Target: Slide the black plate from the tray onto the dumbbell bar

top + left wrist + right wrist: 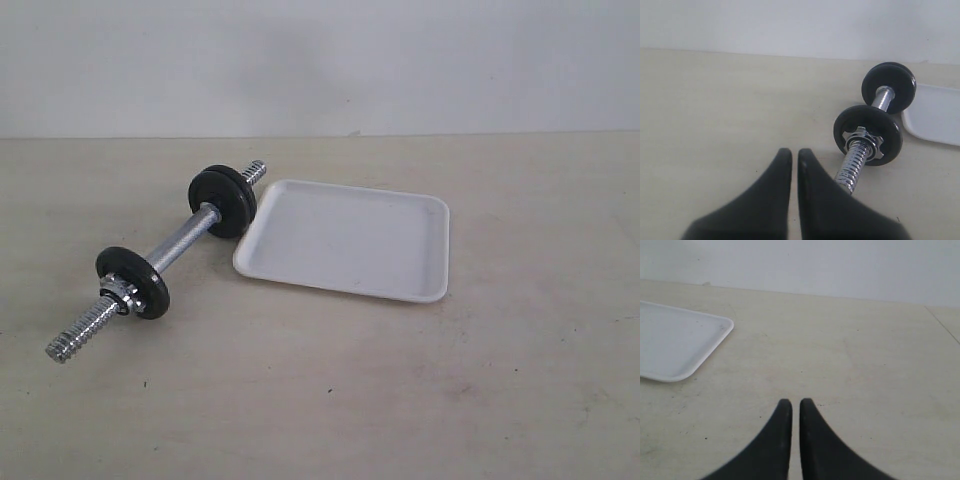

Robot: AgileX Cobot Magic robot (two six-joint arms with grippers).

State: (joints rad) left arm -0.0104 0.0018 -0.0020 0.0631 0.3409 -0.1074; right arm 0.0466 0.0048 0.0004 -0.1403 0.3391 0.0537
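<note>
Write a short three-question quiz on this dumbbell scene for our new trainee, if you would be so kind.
1. Multiple choice: the chrome nut sits
A. loose on the table
B. on the dumbbell bar, against a black plate
C. on the bar's smooth middle

2. True or false: the tray holds a black plate.

3. Fill in: the left gripper and the right gripper both have their jaws ___.

Key
1. B
2. False: nothing lies in the tray; the black plates are on the bar.
3. shut
</note>
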